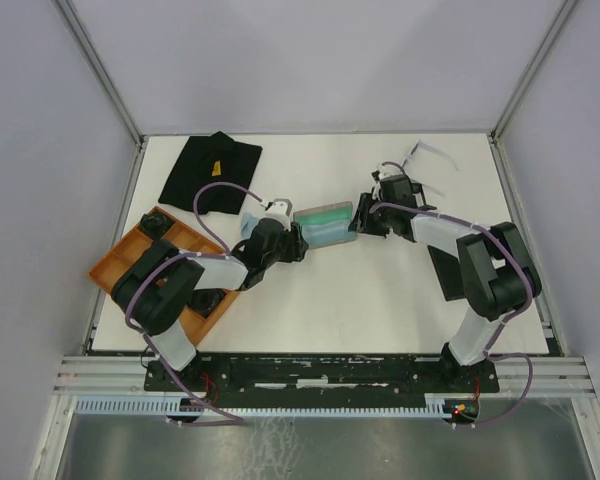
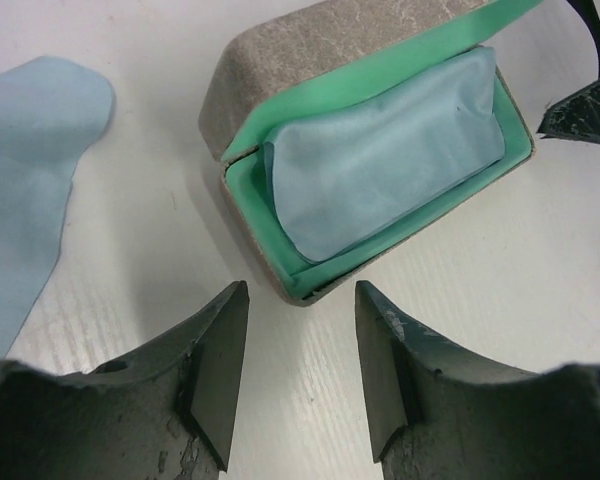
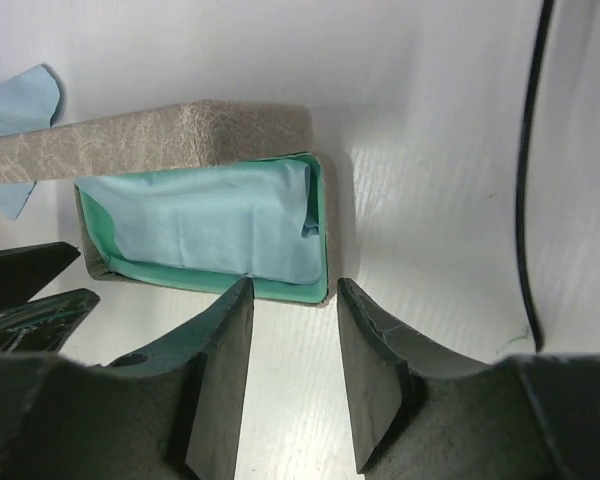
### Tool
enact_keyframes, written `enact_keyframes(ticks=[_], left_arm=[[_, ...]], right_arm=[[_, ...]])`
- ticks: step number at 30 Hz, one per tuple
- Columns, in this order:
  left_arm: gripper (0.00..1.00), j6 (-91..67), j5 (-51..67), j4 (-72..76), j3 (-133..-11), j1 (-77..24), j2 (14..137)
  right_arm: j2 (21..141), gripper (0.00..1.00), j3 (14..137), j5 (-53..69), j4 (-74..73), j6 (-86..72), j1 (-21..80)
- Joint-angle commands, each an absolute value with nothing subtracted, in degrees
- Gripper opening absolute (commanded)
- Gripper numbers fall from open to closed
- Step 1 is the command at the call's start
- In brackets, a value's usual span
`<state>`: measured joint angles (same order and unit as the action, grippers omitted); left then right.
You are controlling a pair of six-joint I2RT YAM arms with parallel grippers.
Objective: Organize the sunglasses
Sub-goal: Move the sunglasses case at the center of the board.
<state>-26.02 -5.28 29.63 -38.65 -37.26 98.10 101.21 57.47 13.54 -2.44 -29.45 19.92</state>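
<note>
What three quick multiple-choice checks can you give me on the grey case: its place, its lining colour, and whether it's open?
1. Where is the grey case?
A. between the left gripper and the right gripper
B. at the far right corner
C. held up in the air

2. What colour is its lining?
A. red
B. green
C. yellow

3. What state is the case in?
A. shut
B. open and empty
C. open, with a light blue cloth inside

Answers:
1 A: the top view shows a gripper at each end of it.
2 B: both wrist views show green inside.
3 C: the lid is raised and the cloth fills the base.
</note>
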Motion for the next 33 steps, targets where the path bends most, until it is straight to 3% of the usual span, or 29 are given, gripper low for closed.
enact_keyframes(ticks=[1, 10, 22, 33], left_arm=[[0.56, -28.30, -8.76, 29.10, -37.27, -37.27, 92.22], [0.61, -29.41, -16.44, 18.60, -36.25, -37.27, 79.48], [0.61, -30.81, -19.12, 6.81, -35.05, -37.26, 66.92], [0.60, -29.96, -20.35, 5.62, -34.89, -37.27, 65.38]], right_arm=[[94.14, 0.48, 56.82, 7.88, -2.90, -26.53, 19.94], [87.76, 0.51, 59.14, -7.60, -11.17, -22.28, 18.89], [107.27, 0.51, 80.90, -4.43, -22.46, -13.01, 17.08], [116.18, 0.42, 88.30, -4.57, -25.12, -11.21, 16.22]])
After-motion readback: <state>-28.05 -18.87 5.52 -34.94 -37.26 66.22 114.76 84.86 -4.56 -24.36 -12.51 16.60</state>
